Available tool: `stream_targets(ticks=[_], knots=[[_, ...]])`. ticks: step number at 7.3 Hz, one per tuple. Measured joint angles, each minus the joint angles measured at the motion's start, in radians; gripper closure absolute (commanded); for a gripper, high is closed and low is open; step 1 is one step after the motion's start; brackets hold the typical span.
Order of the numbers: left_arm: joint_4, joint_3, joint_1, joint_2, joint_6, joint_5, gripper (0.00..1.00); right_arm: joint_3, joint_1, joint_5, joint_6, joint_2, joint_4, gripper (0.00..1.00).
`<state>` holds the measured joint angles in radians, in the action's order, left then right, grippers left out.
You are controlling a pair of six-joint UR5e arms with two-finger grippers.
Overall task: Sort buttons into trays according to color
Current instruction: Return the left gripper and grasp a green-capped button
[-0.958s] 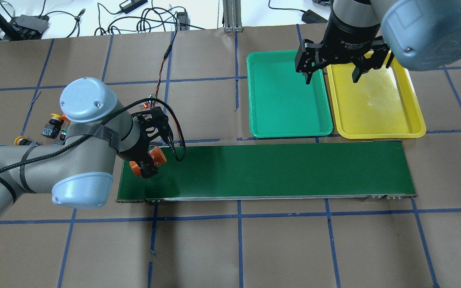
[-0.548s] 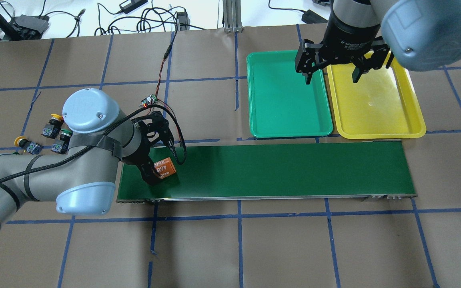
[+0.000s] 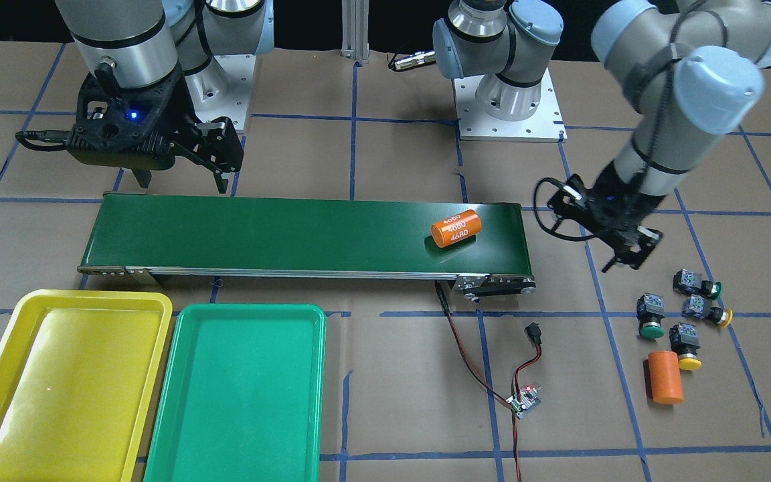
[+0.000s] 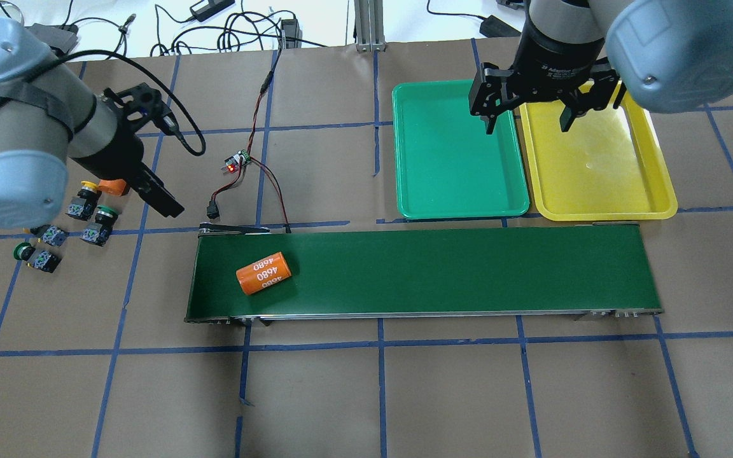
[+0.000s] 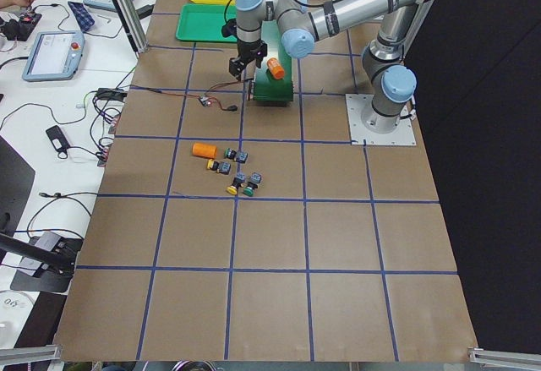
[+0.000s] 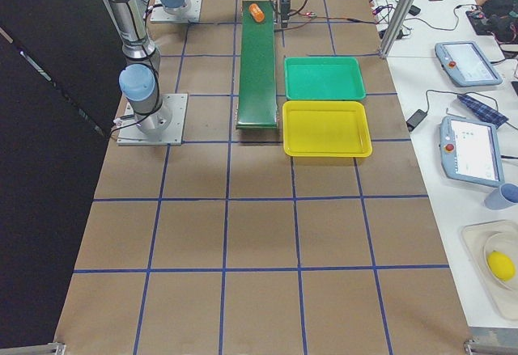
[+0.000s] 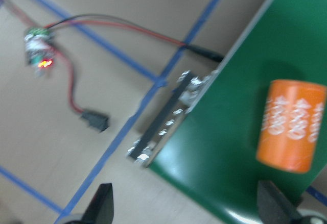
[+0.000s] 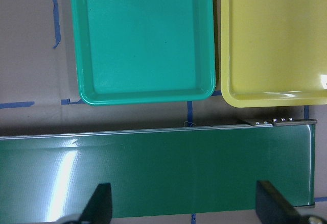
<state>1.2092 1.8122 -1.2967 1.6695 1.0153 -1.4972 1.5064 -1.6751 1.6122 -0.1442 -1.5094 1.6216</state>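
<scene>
Four buttons lie in a cluster on the paper left of the belt: a yellow one (image 4: pixel 83 200), a green one (image 4: pixel 99 226), a green one (image 4: pixel 35 256) and a yellow one (image 3: pixel 707 309). My left gripper (image 4: pixel 163 203) hovers just right of them, open and empty; it also shows in the front view (image 3: pixel 620 258). My right gripper (image 4: pixel 525 121) is open and empty above the seam between the green tray (image 4: pixel 459 149) and the yellow tray (image 4: pixel 595 159). Both trays hold nothing.
An orange cylinder (image 4: pixel 264 273) lies on the left end of the dark-green conveyor belt (image 4: pixel 443 270). A second orange cylinder (image 3: pixel 665 377) lies beside the buttons. A small circuit board (image 4: pixel 234 164) with red and black wires lies behind the belt's left end.
My left gripper has let go of the orange cylinder on the belt and moved left and back toward the buttons. The right arm has not moved.
</scene>
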Motion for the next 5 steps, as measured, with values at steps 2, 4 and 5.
stream_targets(ticks=[2, 4, 5], knots=[[0.005, -0.119, 0.131, 0.155, -0.057, 0.021, 0.0, 0.0, 0.0, 0.0, 0.0, 0.0, 0.0, 0.0], [0.0, -0.166, 0.224, 0.265, -0.072, 0.021, 0.0, 0.0, 0.0, 0.0, 0.0, 0.0, 0.0, 0.0], [-0.023, -0.143, 0.259, 0.297, -0.064, 0.02, 0.0, 0.0, 0.0, 0.0, 0.0, 0.0, 0.0, 0.0]])
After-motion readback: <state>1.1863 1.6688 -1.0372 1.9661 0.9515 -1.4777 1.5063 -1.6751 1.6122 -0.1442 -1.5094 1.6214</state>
